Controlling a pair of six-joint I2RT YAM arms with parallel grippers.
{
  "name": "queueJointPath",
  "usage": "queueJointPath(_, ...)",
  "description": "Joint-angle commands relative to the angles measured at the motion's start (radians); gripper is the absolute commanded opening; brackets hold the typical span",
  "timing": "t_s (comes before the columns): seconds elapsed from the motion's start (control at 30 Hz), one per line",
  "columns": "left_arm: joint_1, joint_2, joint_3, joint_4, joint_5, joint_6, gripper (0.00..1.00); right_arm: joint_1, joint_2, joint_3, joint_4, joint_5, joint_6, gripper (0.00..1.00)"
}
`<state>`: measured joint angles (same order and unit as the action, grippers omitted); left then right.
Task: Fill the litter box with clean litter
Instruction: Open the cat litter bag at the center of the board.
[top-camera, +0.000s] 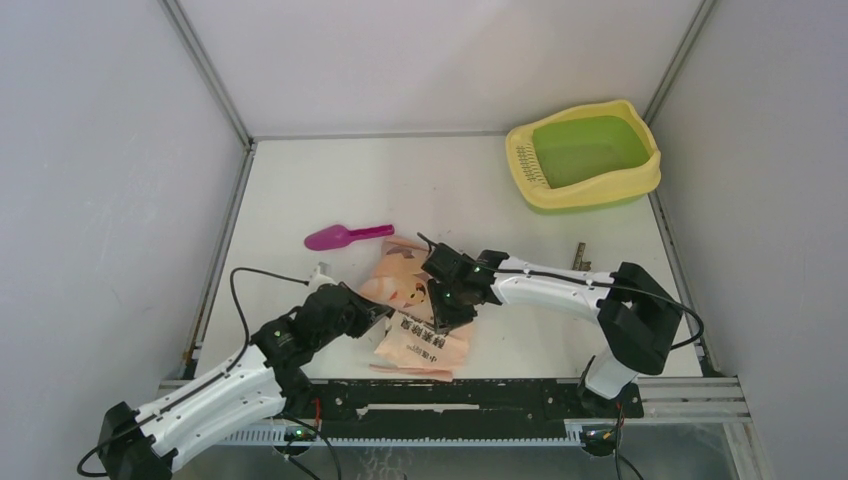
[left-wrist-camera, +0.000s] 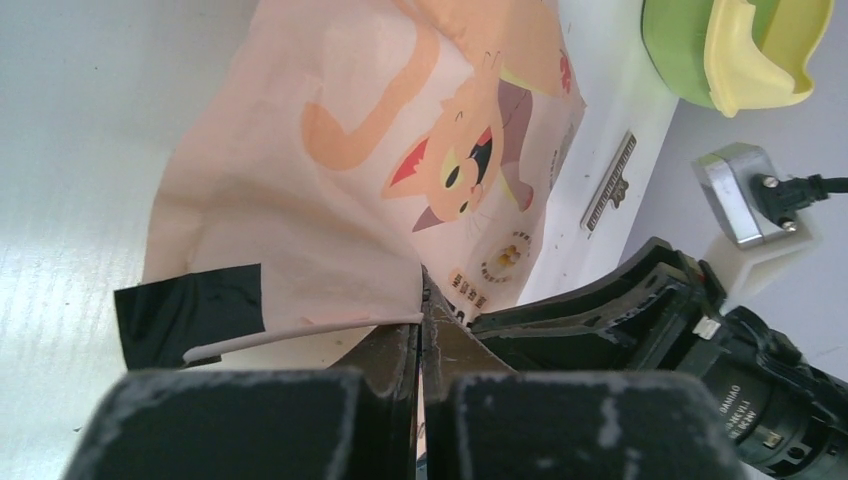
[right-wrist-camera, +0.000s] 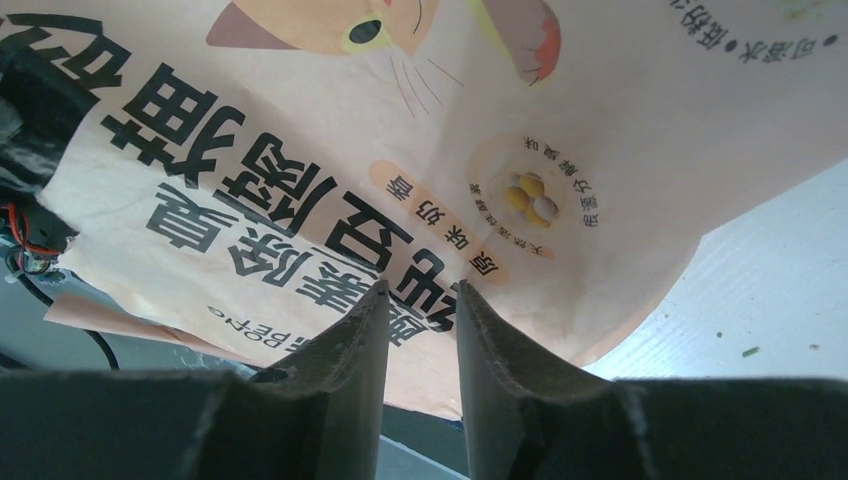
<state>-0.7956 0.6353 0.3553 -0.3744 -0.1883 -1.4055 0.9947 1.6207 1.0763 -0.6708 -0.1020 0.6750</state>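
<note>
The litter box (top-camera: 585, 155), pale yellow rim and lime-green basin, stands at the far right corner; its rim also shows in the left wrist view (left-wrist-camera: 745, 55). The peach-pink printed bag (top-camera: 415, 315) lies on the table between both arms. My left gripper (top-camera: 378, 305) is shut on the bag's edge (left-wrist-camera: 330, 200), pinching it at the fingertips (left-wrist-camera: 422, 300). My right gripper (top-camera: 442, 303) is over the bag's printed face (right-wrist-camera: 430, 150), jaws slightly apart (right-wrist-camera: 420, 290) with the tips at the bag surface. A few dark litter specks (right-wrist-camera: 717, 335) lie on the table.
A magenta scoop (top-camera: 345, 237) lies beyond the bag to the left. A small metal strip (top-camera: 579, 256) lies right of the bag, also seen in the left wrist view (left-wrist-camera: 610, 185). A wrist camera with black cable (top-camera: 320, 272) is mounted on the left arm. Walls enclose the table.
</note>
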Motion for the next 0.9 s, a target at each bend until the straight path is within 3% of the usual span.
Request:
queueJointPath(0.0, 0.001, -0.038, -0.028, 0.037, -0.029, 0.012, 0.0, -0.005, -0.082, 0.031, -0.017, 0.029, -0.016, 0.41)
queueJointPath(0.37, 0.002, -0.069, -0.011, -0.026, -0.126, 0.008, 0.14, -0.018, -0.165, 0.031, -0.025, -0.012, -0.001, 0.46)
queueJointPath(0.6, 0.002, -0.04, 0.015, -0.026, -0.157, 0.012, 0.15, -0.019, -0.205, 0.031, -0.046, -0.009, -0.006, 0.47)
queueJointPath(0.87, 0.002, -0.117, 0.021, -0.034, -0.21, 0.015, 0.16, -0.022, -0.232, 0.008, -0.029, -0.032, 0.001, 0.47)
